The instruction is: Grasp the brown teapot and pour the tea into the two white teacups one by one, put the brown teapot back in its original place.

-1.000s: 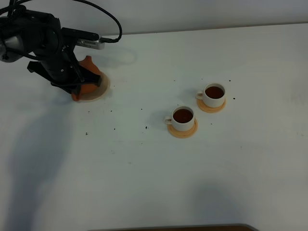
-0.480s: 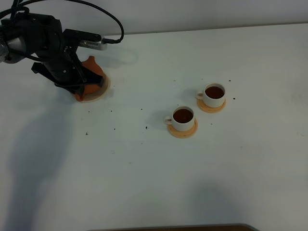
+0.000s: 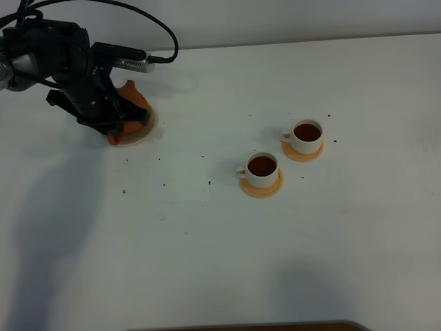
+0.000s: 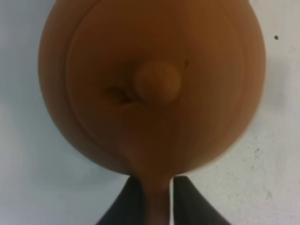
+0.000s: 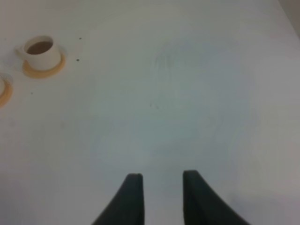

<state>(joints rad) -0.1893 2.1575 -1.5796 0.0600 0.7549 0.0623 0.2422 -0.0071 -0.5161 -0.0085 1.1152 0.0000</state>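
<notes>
Barely shifted, left end effector [image 4: 157, 197] has opened around brown teapot [image 4: 152, 84] handle.

The left gripper [image 3: 103, 117] is sitting at the far left of the table [image 3: 207, 262], and the brown teapot [image 3: 131, 103] is standing right at its fingertips, on the saucer [image 3: 141, 134]. In the left wrist view the fingers [image 4: 129, 206] are lying either side of the teapot's handle [image 4: 157, 201]. Well off to the gripper's right, the two teacups are sitting on their coasters: the nearer cup [image 3: 262, 169] on its coaster [image 3: 262, 189], the farther cup [image 3: 306, 135] just beyond it on another coaster [image 3: 303, 155]. The right gripper [image 5: 161, 197] is hanging over bare table, with a cup [image 5: 41, 50] well ahead of it.
</notes>
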